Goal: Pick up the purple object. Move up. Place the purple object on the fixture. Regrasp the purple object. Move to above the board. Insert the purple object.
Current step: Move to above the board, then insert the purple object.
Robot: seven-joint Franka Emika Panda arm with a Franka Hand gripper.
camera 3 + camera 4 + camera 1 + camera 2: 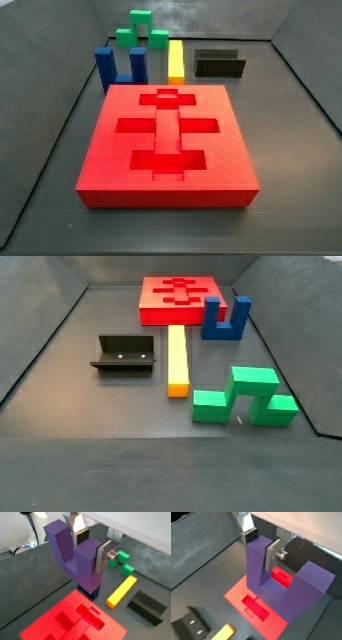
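The gripper (90,547) hangs above the board (47,624), fingers (102,556) clamped on one prong of the purple object (77,559) — pickup done, probably the regrasp too — insertion remains.

The purple U-shaped plastic block (79,554) hangs clamped by one prong between the gripper (91,546) fingers in both wrist views, above the large flat red board (167,140) with darker cross- and bar-shaped recesses. The small dark L-shaped fixture (124,355) stands bare on the floor, well apart from the board.
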